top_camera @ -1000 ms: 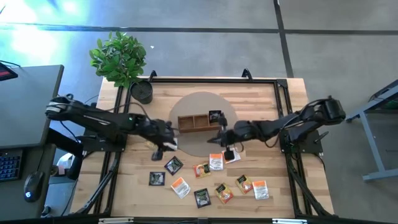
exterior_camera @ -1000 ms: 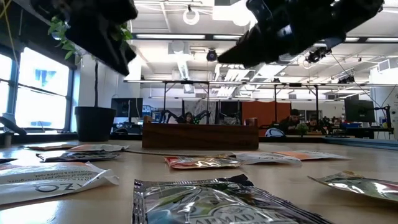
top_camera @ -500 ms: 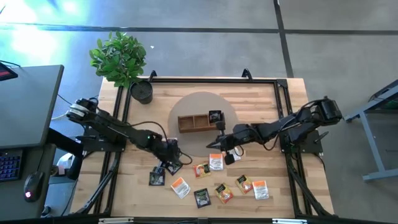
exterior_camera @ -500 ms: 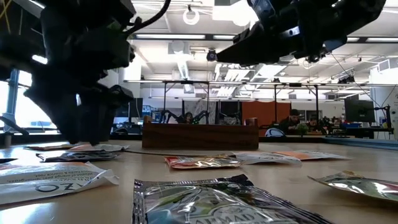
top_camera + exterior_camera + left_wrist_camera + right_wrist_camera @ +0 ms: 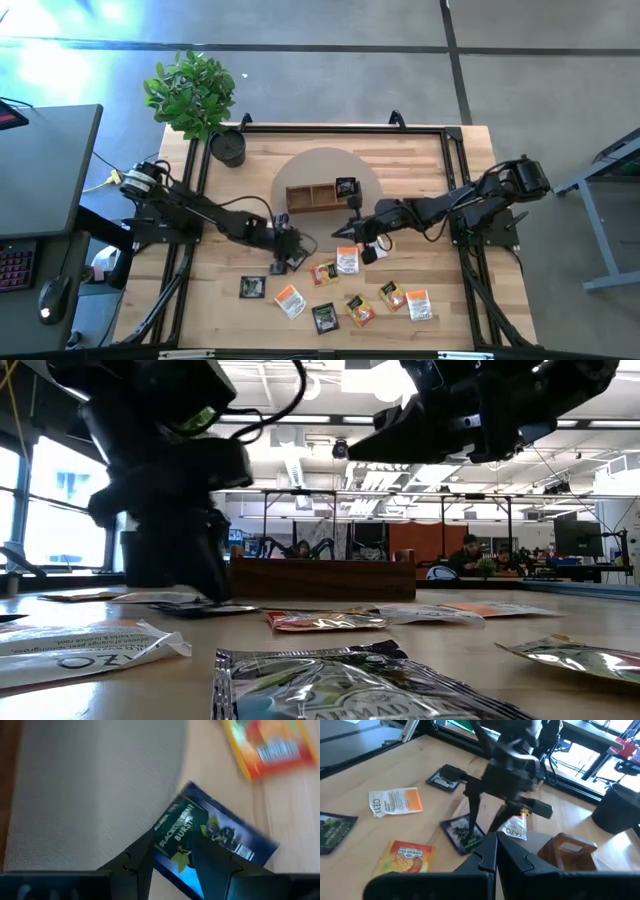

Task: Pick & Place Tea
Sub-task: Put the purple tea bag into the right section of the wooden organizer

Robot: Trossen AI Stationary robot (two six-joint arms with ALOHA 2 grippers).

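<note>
While right gripper (image 5: 496,851) jaws sit closed, left gripper (image 5: 172,865) straddles black packet (image 5: 215,837).

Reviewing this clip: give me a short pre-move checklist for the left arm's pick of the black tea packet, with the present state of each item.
1. Left gripper down over the black packet: ok, the left wrist view shows the packet between its fingers.
2. Left fingers open around the packet, not yet closed on it: ok.
3. Packet lying flat, partly on the round grey mat: ok.
4. Right gripper shut, hanging above the table away from the pick: ok.
5. Wooden tray free to receive: cannot tell; one black packet already sits at its right end.
6. Neighbouring orange packet apart from the target: ok.
</note>
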